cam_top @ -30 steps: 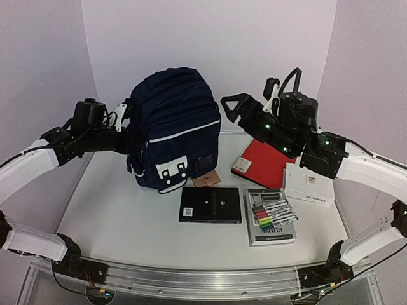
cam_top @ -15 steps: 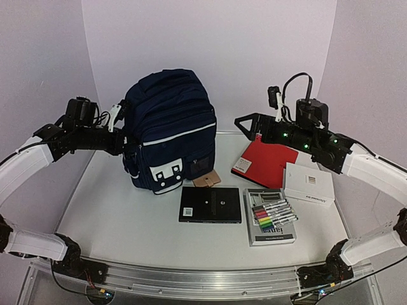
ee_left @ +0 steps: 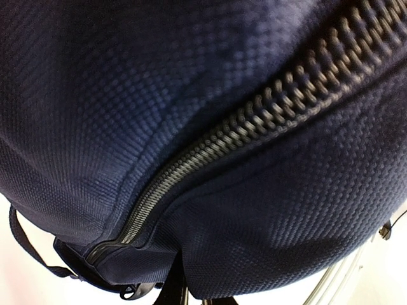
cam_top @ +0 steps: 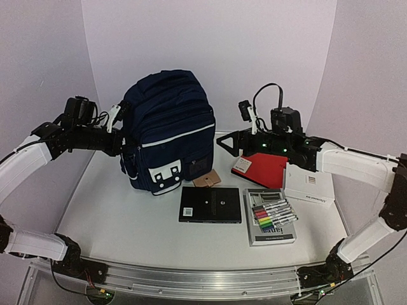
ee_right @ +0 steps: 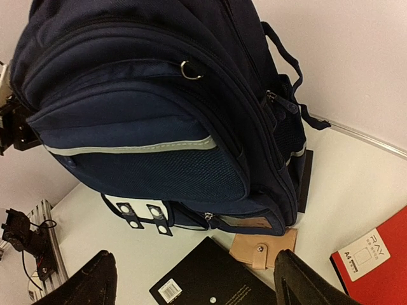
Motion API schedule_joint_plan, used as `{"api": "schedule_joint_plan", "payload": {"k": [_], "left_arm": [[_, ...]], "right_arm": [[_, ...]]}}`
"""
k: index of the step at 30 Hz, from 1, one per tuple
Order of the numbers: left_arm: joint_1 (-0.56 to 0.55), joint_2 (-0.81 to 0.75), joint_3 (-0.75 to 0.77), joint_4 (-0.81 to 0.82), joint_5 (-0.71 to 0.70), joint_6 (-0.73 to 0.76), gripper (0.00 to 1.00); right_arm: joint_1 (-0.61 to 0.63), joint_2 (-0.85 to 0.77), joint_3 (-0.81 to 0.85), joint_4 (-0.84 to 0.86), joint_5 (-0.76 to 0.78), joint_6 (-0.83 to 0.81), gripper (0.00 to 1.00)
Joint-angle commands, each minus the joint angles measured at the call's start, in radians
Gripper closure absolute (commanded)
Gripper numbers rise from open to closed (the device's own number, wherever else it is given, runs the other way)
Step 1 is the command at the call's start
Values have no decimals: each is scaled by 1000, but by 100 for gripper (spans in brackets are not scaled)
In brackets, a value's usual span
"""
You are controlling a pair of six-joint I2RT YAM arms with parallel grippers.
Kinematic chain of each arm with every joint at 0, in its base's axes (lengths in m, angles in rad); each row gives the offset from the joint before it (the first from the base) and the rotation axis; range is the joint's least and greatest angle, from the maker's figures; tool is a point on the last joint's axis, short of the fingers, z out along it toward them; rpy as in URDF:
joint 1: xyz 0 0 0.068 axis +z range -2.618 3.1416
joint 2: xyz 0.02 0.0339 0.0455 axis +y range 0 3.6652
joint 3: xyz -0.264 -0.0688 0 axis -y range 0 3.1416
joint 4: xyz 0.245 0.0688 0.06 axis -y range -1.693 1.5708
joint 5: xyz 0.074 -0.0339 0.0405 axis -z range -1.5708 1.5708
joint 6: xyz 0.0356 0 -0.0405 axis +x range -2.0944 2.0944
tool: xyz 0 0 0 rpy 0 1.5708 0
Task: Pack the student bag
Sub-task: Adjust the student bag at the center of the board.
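Observation:
The student bag (cam_top: 170, 127) is a large navy-blue backpack with white stripes, standing upright at the back left of the table. My left gripper (cam_top: 121, 138) is pressed into its left side. In the left wrist view, navy fabric and a grey zip (ee_left: 241, 121) fill the frame, and a fold of fabric sits between the dark fingers (ee_left: 174, 290) at the bottom edge. My right gripper (cam_top: 227, 141) is open and empty, hovering just right of the bag. The right wrist view shows the bag's front pockets (ee_right: 146, 101) between its spread fingers (ee_right: 95, 279).
A tan snap pouch (cam_top: 206, 180) lies at the bag's foot. A black notebook (cam_top: 210, 204), a marker set on a grey book (cam_top: 272, 216), a red notebook (cam_top: 267, 170) and a white box (cam_top: 309, 185) lie to the right. White walls stand close behind.
My right arm has swung down beside the bag. The bag and my left gripper have shifted slightly left.

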Motion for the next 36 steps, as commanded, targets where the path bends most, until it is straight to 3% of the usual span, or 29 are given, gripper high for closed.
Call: {"api": "schedule_joint_plan", "payload": {"k": [1, 8, 12, 15, 20, 27, 36], "left_arm": [[10, -17, 61, -56, 23, 25, 100], [15, -5, 84, -79, 18, 33, 100], [20, 4, 95, -93, 19, 40, 100], [26, 15, 102, -99, 27, 49, 100], [52, 36, 116, -100, 22, 64, 100], [117, 93, 164, -17, -19, 79, 100], [242, 213, 204, 239, -99, 98, 100]], "right_arm": [[-3, 92, 115, 62, -21, -71, 22], [-4, 241, 262, 66, -43, -124, 32], [-6, 313, 347, 66, -91, -135, 43], [-6, 350, 401, 65, -148, -126, 59], [-5, 344, 424, 65, -189, -107, 100], [74, 243, 371, 68, -138, -102, 100], [352, 205, 331, 97, 59, -55, 100]]}}
